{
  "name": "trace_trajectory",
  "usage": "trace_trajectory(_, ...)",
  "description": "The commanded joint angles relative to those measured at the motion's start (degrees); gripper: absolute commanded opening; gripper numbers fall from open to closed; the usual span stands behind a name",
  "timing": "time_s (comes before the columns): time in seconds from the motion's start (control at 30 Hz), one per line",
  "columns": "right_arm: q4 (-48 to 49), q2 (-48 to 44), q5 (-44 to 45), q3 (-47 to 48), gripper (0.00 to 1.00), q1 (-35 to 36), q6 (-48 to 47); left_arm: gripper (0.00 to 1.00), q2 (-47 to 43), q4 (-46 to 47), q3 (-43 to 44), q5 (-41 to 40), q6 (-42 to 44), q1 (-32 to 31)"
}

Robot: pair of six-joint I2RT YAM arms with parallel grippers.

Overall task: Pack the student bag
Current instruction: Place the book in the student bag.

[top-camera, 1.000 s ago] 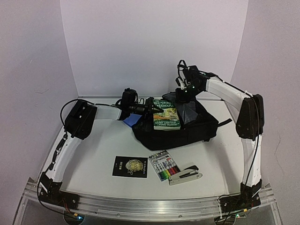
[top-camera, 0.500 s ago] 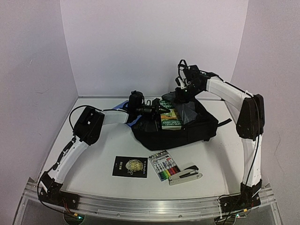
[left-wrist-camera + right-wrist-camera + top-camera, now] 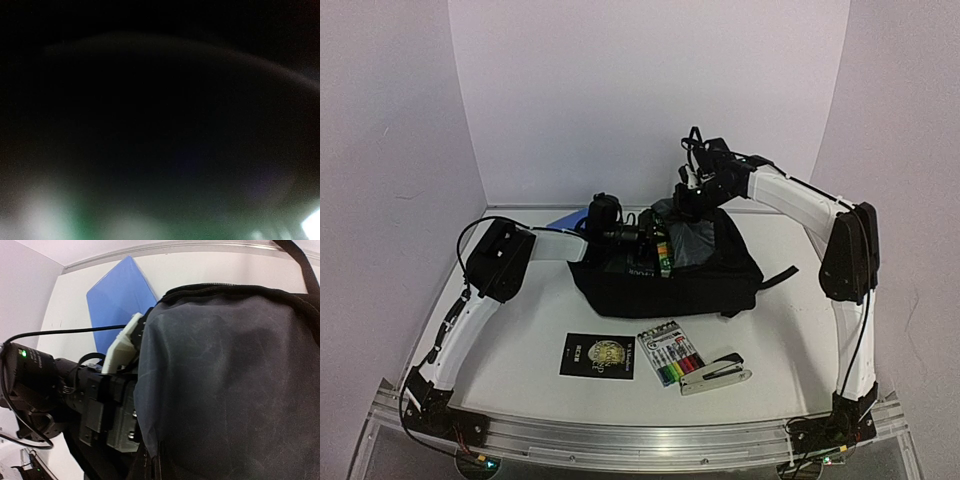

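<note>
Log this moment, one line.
left gripper: shut on green book | green book: partly inside student bag | right gripper: shut on student bag, mouth lifted | on table: markers, stapler

A black booklet (image 3: pixel 597 355), a marker pack (image 3: pixel 670 353) and a stapler (image 3: pixel 716 372) lie on the white table (image 3: pixel 520 330).

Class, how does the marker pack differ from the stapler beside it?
The marker pack is a flat rectangle showing many colours; the stapler is a narrow silver and black bar. The marker pack lies left of the stapler, and the stapler sits nearer the table's front edge. Both lie on the table, outside the bag.
</note>
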Motion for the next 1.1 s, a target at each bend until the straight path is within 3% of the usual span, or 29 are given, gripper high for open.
trace_trajectory(0.0, 6.72, -4.4, -5.82, 3.39, 0.0, 1.45, 4.21, 0.0, -0.85, 4.88, 1.06, -4.14, -2.17, -0.48)
trace_trajectory(0.1, 7.02, -4.74, -6.9, 2.11, 0.0, 1.45, 4.46, 0.08, 1.5, -6.38, 3.02, -4.68, 1.62, -0.48)
trace_trajectory(0.27, 6.9, -6.19, -5.88, -0.5, 0.0, 1.48, 1.4, 0.4, -3.36, -16.6, -0.96, -5.27, 9.83, -0.48)
trace_trajectory(0.5, 6.5, -9.09, -4.79, -6.17, 0.0, 0.64, -2.25, 0.64, -11.28, -35.96, -2.02, -10.69, 22.84, -0.39)
trace_trajectory(0.77, 6.11, -10.05, -5.18, -6.79, 0.0, 0.42, -2.96, 0.62, -14.19, -35.87, -6.87, -11.84, 22.83, -0.12)
trace_trajectory(0.87, 6.17, -9.87, -5.76, -6.62, 0.0, 0.41, -2.8, 0.49, -12.33, -32.54, -5.29, -9.62, 21.83, -0.18)
trace_trajectory(0.97, 6.27, -9.52, -6.9, -6.33, 0.0, 0.43, -2.44, 0.25, -9.6, -27.58, -2.55, -7.84, 20.27, -0.4)
trace_trajectory(1.07, 6.38, -8.93, -8.31, -5.89, 0.0, 0.49, -1.83, 0.15, -5.53, -22.42, 2.99, -5.34, 17.51, -1.07)
